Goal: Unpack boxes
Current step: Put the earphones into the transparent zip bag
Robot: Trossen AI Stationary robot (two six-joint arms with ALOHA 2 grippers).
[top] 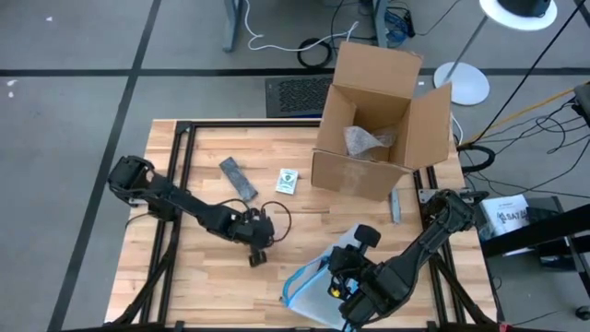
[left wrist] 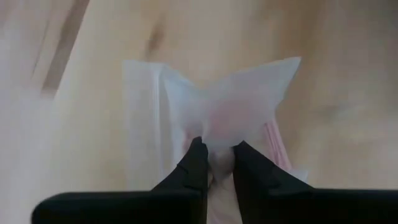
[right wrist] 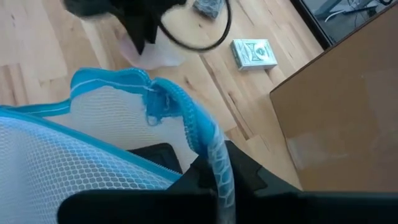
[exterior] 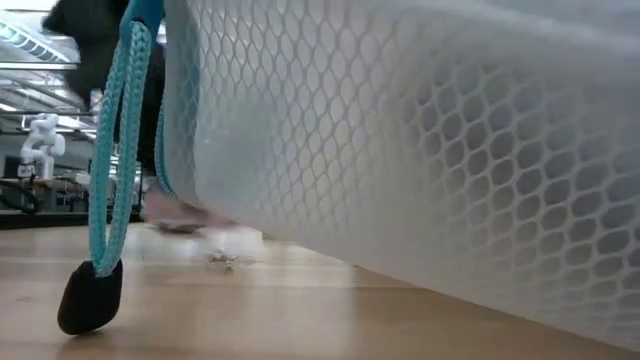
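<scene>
Box [top: 373, 120] sits upper right of centre in the high view, flaps open, crumpled wrap inside; emptying looks underway. Below it, my right gripper [right wrist: 214, 180] is clamped on the blue edge of the mesh pouch [top: 318, 290], near the table's front edge. Left gripper [left wrist: 214, 155] pinches a small clear bag [left wrist: 217, 106] at mid-table. Bare wood between them.

Matt brown corrugated cardboard box [top: 383, 120], pale smooth wood counter [top: 212, 277], white mesh pouch [right wrist: 68, 155] with blue woven edging, thin translucent plastic bag [left wrist: 217, 112]
</scene>
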